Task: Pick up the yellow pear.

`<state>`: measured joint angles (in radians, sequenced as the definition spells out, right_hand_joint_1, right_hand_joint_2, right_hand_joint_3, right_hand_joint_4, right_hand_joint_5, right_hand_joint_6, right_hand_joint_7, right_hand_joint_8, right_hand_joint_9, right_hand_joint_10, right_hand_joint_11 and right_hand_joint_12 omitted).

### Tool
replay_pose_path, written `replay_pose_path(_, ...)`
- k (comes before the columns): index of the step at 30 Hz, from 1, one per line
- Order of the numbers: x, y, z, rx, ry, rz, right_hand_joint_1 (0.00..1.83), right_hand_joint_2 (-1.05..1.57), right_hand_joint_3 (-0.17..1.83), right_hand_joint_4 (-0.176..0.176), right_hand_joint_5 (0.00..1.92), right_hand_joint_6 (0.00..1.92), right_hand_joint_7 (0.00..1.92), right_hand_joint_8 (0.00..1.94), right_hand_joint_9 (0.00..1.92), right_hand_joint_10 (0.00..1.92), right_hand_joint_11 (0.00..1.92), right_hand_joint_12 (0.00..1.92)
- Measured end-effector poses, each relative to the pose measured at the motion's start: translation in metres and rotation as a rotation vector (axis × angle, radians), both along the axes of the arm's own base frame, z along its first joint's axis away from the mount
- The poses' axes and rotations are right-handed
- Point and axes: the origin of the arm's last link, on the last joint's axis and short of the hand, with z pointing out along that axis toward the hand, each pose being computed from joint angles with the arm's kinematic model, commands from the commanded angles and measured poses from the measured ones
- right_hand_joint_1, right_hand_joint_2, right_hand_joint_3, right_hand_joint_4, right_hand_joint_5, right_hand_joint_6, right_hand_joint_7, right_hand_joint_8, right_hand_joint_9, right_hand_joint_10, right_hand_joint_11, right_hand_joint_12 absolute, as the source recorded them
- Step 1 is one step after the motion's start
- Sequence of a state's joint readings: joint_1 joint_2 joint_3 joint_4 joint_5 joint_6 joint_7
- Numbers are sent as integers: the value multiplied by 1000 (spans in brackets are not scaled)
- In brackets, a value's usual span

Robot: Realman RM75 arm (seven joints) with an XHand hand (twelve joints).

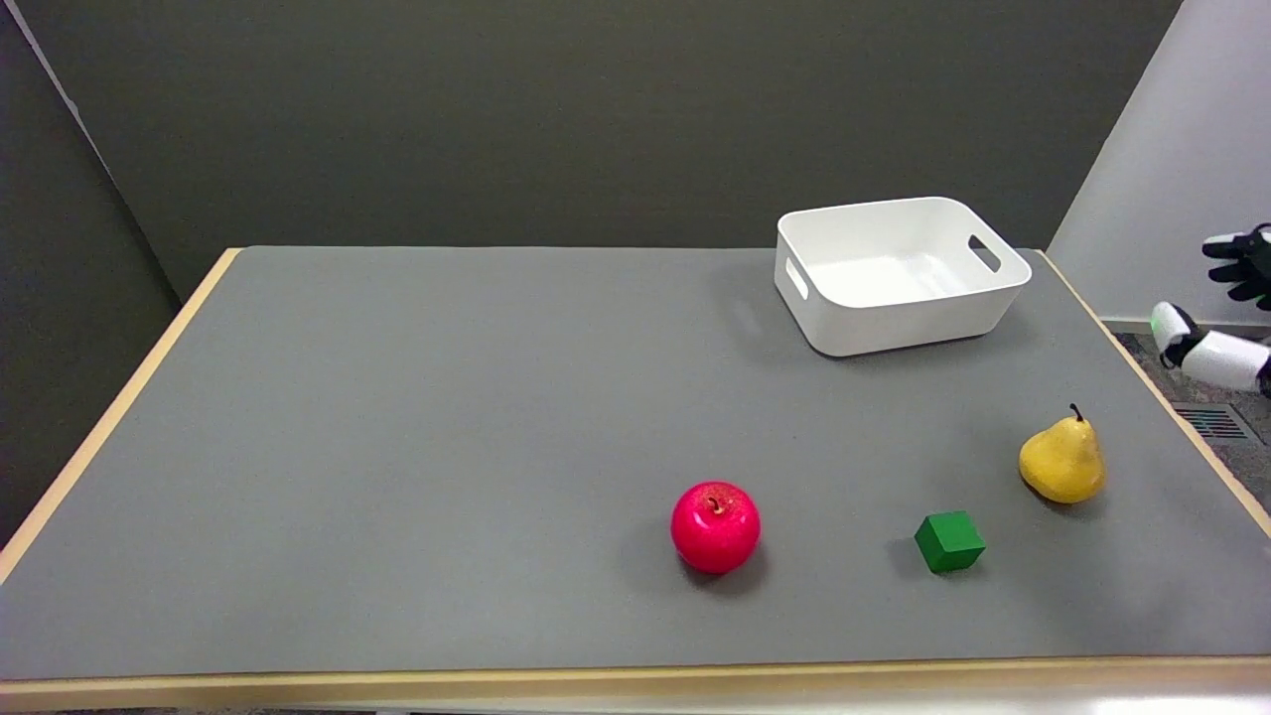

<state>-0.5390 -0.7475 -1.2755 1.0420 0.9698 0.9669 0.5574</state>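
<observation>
The yellow pear [1062,462] stands upright on the grey table [447,417] near its right edge, dark stem pointing up. My right hand [1229,310] shows only partly at the picture's right border, off the table's edge, above and to the right of the pear. Its black fingers [1239,260] and white thumb [1206,353] are spread apart with nothing between them. A clear gap separates the hand from the pear.
A green cube [949,541] lies just left and in front of the pear. A red apple [715,526] sits further left. An empty white bin [899,273] with cut-out handles stands at the back right.
</observation>
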Motion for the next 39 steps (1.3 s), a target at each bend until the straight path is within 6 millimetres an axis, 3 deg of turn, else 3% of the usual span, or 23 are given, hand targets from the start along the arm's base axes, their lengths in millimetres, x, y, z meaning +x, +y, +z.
replay_pose_path(8, 22, -18, 23, 16, -50, -109, 525, 602, 843, 23, 384, 719, 580, 732, 522, 1208, 408, 1676)
replay_pose_path(17, 45, -13, 33, 20, -109, -173, 494, 600, 836, 27, 388, 731, 583, 735, 525, 1210, 420, 1687)
replay_pose_path(29, 48, 1, 9, 79, -145, -238, 470, 589, 840, 19, 386, 721, 548, 685, 469, 1178, 399, 1670)
replay_pose_path(36, 37, 7, -13, 129, -154, -297, 338, 536, 891, -18, 328, 628, 348, 498, 251, 862, 217, 1452)
replay_pose_path(39, 33, 10, -20, 143, -157, -317, 360, 545, 845, -42, 304, 572, 287, 420, 173, 802, 163, 1393)
